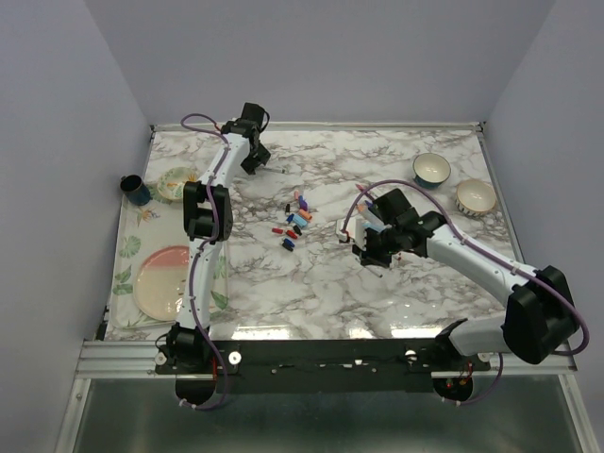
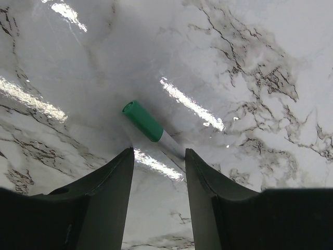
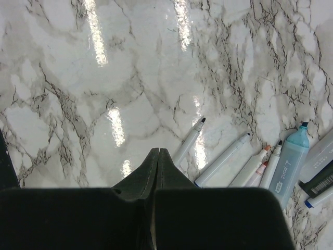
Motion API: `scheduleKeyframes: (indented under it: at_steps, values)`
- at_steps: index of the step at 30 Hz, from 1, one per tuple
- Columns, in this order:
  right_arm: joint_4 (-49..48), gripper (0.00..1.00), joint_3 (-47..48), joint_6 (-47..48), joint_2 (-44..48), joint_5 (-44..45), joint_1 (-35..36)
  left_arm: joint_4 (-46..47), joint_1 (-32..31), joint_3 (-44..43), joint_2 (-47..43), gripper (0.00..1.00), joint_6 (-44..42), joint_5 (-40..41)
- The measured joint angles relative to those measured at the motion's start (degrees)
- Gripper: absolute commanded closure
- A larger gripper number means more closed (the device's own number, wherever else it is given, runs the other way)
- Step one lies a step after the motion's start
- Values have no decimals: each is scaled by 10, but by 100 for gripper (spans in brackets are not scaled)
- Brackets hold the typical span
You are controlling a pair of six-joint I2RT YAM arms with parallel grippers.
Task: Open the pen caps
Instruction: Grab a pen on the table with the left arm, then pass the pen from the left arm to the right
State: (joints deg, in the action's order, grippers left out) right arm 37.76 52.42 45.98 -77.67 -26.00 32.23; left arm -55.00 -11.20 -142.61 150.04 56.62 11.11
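Both jaws of the left gripper [image 2: 159, 152] stand apart, with bare table [image 2: 250, 47] showing in the gap and nothing visibly clamped. Its dark fingers fill the bottom of the wrist view and are cut off by the lower edge. Just beyond the fingertips lies a pen [image 2: 169, 141] whose white barrel slants toward the gap. The pen's near end slips behind the tip of the right-hand finger, so it cannot be told how far it runs or whether it touches that finger. The green cap [image 2: 142, 120] sits on the far end of this pen, ahead and to the left of the opening, lying flat on the marble.

The right gripper [image 3: 157, 152] is clenched, its fingers pressed edge to edge with nothing between them. Its black body blocks the whole lower part of its own view. Just right of the tip, several bare pens [image 3: 188, 141] fan out on the table with their nibs pointing away. Their near ends are hidden under the gripper body. Further right lies a pale blue marker [image 3: 290, 162], and beyond it a dark barcoded thing [image 3: 318, 183] is cut off by the edge and hard to name.

From above, the loose caps [image 1: 294, 223] lie in a small heap mid-table, between the two grippers and touching neither. Red, blue, orange and black show, but they are too small to count
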Motion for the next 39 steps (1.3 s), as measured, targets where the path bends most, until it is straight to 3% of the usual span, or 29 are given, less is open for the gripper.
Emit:
scheduleKeyframes:
  at_steps: [10, 30, 39]
  values:
    - [0, 94, 0, 1, 8, 0, 0, 11, 4, 45, -21, 73, -50, 4]
    - [0, 94, 0, 2, 33, -5, 0, 92, 31, 335, -185, 69, -263, -83]
    - [1, 94, 0, 3, 33, -6, 0, 138, 32, 414, -230, 84, -319, -111]
